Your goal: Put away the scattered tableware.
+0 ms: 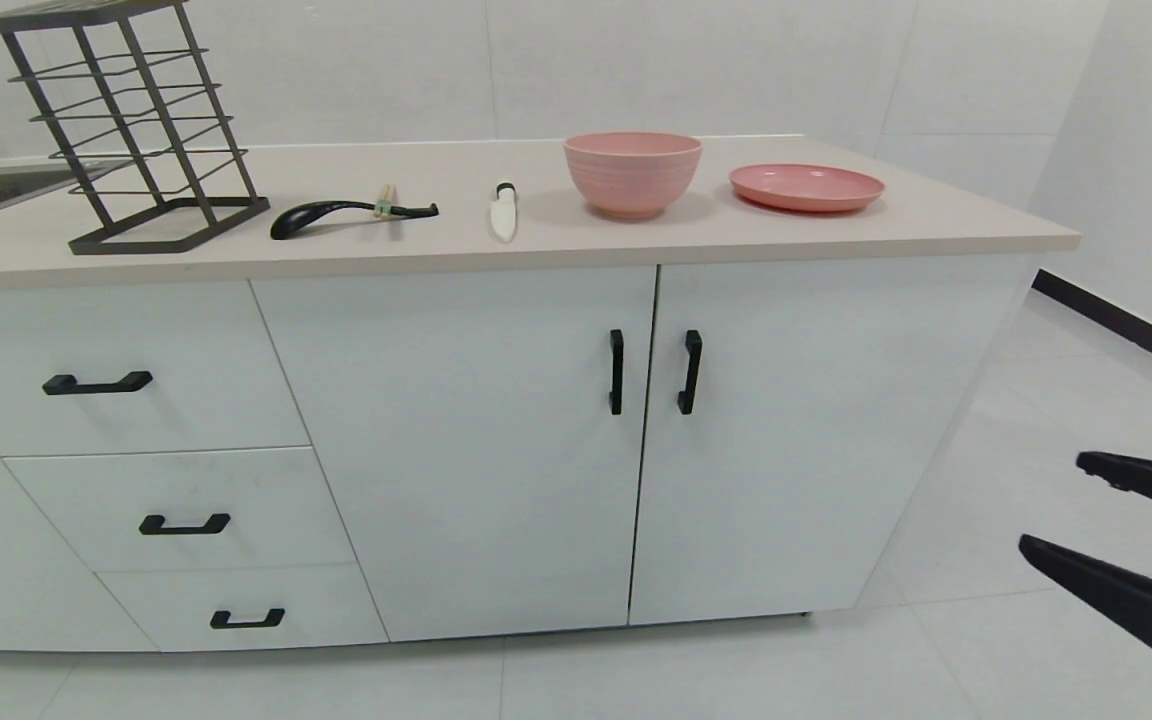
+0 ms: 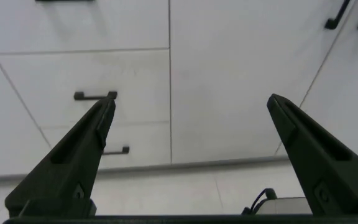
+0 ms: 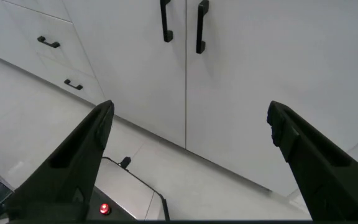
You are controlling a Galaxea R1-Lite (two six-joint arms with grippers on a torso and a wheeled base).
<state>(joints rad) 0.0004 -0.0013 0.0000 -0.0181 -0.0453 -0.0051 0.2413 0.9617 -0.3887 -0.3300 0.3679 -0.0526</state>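
Your left tool (image 2: 190, 102) hangs released, fingers spread, low before the drawers (image 2: 55, 74). On the tabletop (image 1: 936, 235) you have a black wire rack (image 1: 126, 130), then a black ladle (image 1: 306, 215) (its handle crosses something small and wooden), a white knife (image 1: 504, 212), a pink bowl (image 1: 632, 172) and a pink plate (image 1: 806, 186). Your right tool (image 1: 1052, 502) is also released, low, beside the cabinet doors (image 1: 476, 450).
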